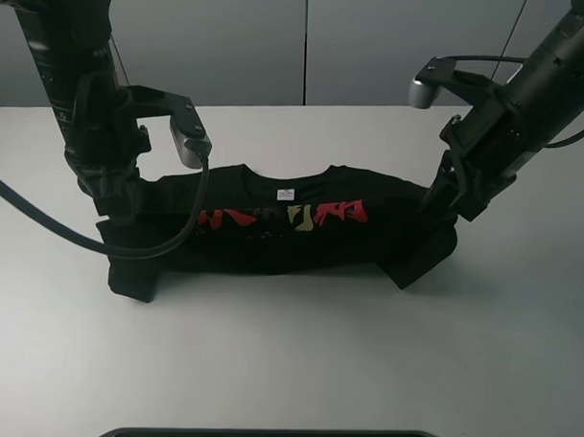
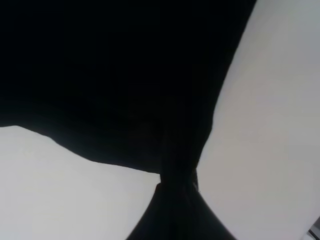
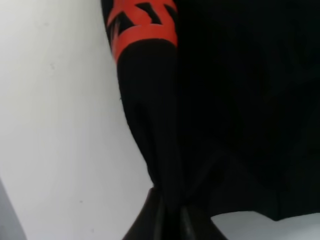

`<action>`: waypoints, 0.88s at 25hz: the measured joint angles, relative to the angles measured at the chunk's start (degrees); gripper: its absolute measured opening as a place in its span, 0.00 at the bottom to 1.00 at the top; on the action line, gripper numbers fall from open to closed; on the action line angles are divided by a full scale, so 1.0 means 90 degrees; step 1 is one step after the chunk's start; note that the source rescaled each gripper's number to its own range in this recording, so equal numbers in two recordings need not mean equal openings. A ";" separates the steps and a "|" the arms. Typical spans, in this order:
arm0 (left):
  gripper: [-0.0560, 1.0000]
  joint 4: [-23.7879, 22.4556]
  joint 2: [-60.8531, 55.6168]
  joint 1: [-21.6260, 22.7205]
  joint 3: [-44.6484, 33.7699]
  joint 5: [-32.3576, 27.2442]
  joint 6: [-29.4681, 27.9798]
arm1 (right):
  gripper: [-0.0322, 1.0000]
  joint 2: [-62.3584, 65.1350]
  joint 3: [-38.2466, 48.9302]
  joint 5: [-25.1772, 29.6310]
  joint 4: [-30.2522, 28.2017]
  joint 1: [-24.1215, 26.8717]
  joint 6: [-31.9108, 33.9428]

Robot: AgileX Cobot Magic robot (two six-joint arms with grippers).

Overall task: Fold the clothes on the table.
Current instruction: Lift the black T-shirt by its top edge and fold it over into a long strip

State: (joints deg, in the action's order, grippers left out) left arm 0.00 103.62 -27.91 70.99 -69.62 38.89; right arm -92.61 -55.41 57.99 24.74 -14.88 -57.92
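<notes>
So the left claw (image 1: 113,201) is pinched shut on the T-shirt (image 1: 272,247) at its left end, and the right claw (image 1: 437,200) is clamped on the right end. The shirt sits mid-desk (image 1: 287,372), long axis left-right, collar pointing far.

Matt black cloth T-shirt (image 1: 272,242) with smooth printed characters, smooth matt white table (image 1: 364,365)

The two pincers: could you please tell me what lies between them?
In the exterior high view, the black T-shirt stretches from the left pincer to the right pincer, its white neck label roughly midway.
</notes>
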 joint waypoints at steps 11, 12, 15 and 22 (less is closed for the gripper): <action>0.05 -0.1063 0.0000 0.0000 0.0000 0.1854 -0.0249 | 0.05 -0.0167 0.0033 -0.2538 0.0000 0.0000 -0.0335; 0.05 -0.1220 0.0000 0.0000 0.0000 0.2056 -0.0396 | 0.05 -0.0204 0.0033 -0.2739 0.0000 0.0000 -0.0383; 0.05 -0.1831 0.0000 0.0000 -0.0004 0.2720 -0.0803 | 0.05 -0.0477 0.0033 -0.3326 0.0000 0.0000 -0.0539; 0.05 -0.2719 0.0000 0.0031 -0.0004 0.3746 -0.1267 | 0.05 -0.1282 0.0033 -0.4255 0.0000 0.0000 -0.0811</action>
State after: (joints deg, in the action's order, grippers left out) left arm -24.47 103.62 -27.63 70.96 -35.90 27.48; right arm -104.15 -55.11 19.70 24.74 -14.88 -65.22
